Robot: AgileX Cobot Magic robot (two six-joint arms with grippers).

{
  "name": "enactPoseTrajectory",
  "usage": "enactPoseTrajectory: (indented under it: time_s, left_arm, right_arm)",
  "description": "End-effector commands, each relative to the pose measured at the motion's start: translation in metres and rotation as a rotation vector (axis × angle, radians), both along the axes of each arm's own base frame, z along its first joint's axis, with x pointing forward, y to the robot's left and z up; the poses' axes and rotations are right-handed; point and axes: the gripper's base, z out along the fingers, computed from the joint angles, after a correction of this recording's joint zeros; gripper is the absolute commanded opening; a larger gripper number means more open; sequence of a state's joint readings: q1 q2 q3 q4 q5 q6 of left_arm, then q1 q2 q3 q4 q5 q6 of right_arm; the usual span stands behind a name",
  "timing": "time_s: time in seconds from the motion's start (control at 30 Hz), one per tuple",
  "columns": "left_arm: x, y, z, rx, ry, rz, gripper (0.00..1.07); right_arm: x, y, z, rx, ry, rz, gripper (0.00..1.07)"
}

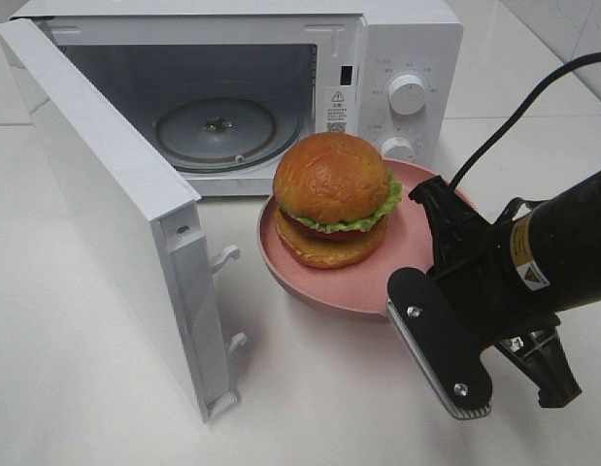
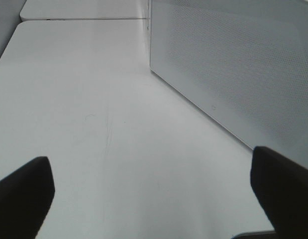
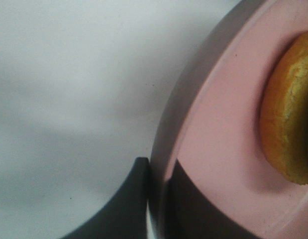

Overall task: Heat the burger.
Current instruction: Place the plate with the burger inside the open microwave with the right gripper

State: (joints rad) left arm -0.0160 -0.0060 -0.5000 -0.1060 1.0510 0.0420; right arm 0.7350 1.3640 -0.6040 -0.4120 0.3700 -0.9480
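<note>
Burger: the burger (image 1: 332, 199) is sitting upright on the pink plate (image 1: 417, 254), slightly toward the plate's left side. Lettuce is poking out between the domed top bun and the bottom bun.
Plate: it is being held above the white table (image 1: 329, 398), just in front of the microwave (image 1: 417, 44) and outside the cavity.
Microwave: its door (image 1: 96, 194) is standing wide open, swung out to the left of the high view. The glass turntable (image 1: 217, 124) is lying bare inside. Two white knobs (image 1: 407, 93) are showing on the panel to the right of the cavity.
Right gripper: the right gripper (image 3: 156, 191) is pinching the plate's rim. In the wrist view one finger (image 3: 126, 204) is pressing the rim from outside and the other is lying on the pink inner face. The jaws are sitting narrow, with only the rim between them. The bottom bun's edge is showing nearby in that view, apart from the fingers.
Right arm: it is reaching in from the right of the high view, with a black cable trailing up behind it.
Left gripper: the left gripper (image 2: 154, 196) is hanging well above the bare table with its fingers (image 2: 24, 194) spread wide and nothing between them. The door's perforated panel is standing close beside it. This gripper is not showing in the high view.
</note>
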Motion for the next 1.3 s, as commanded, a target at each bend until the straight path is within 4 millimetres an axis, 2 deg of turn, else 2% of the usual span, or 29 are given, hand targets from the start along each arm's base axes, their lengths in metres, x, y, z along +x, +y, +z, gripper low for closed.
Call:
enactPoseTrajectory:
  time_s: [0.03,0.23,0.67,1.07,1.3]
  left_arm:
    - [-0.003,0.000,0.000,0.000,-0.036,0.004,1.01]
    - [-0.003,0.000,0.000,0.000,-0.036,0.004,1.01]
    - [-0.003,0.000,0.000,0.000,-0.036,0.004,1.01]
    - [-0.003,0.000,0.000,0.000,-0.036,0.004,1.01]
    - [-0.003,0.000,0.000,0.000,-0.036,0.004,1.01]
  right_arm:
    - [0.003,0.004,0.006,0.038,-0.041,0.076,0.00]
    - [0.010,-0.001,0.007,0.059,-0.048,0.139,0.00]
    - [0.021,-0.015,0.008,0.088,-0.048,0.157,0.00]
    - [0.022,-0.011,0.002,0.086,-0.030,0.199,0.00]
    - [0.026,-0.008,0.009,0.102,-0.047,0.195,0.00]
